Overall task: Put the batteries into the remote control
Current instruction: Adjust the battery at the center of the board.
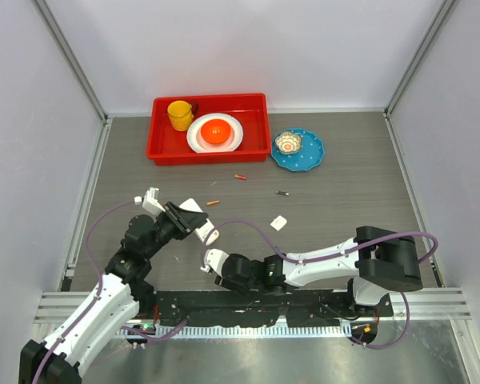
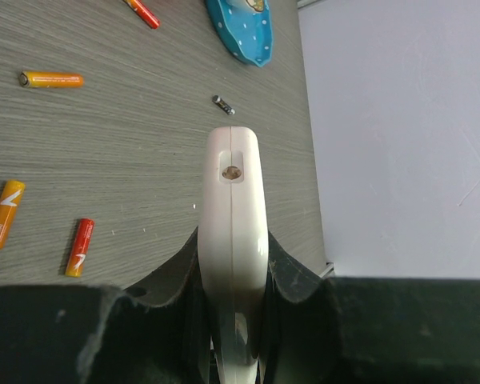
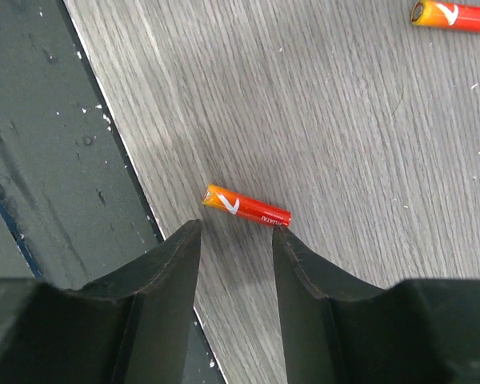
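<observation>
The remote control (image 2: 234,188) is gripped by the left gripper (image 2: 233,240). The jaws are pressed on its two flat sides, so it is seen edge-on in the left wrist view. In the top view it is found at about 8 o'clock from the middle of the table (image 1: 344,208).

The right gripper (image 3: 237,234) is held half open, and nothing is caught between the jaws. One orange-red battery (image 3: 246,206) is lying flat on the table just beyond the fingertips, at 12 o'clock from them, close to the near table edge. Whether it is touched by the tips cannot be told.

In the top view, a second battery (image 1: 213,202) is seen at 1 o'clock from the remote control, a third battery (image 1: 240,177) further at 1 o'clock, and a dark battery (image 1: 282,193) at 2 o'clock. A small white piece (image 1: 278,223) is placed at 3 o'clock from the remote control. A red tray (image 1: 208,154) is set at 12 o'clock, with a blue plate (image 1: 310,156) at its 3 o'clock side.
</observation>
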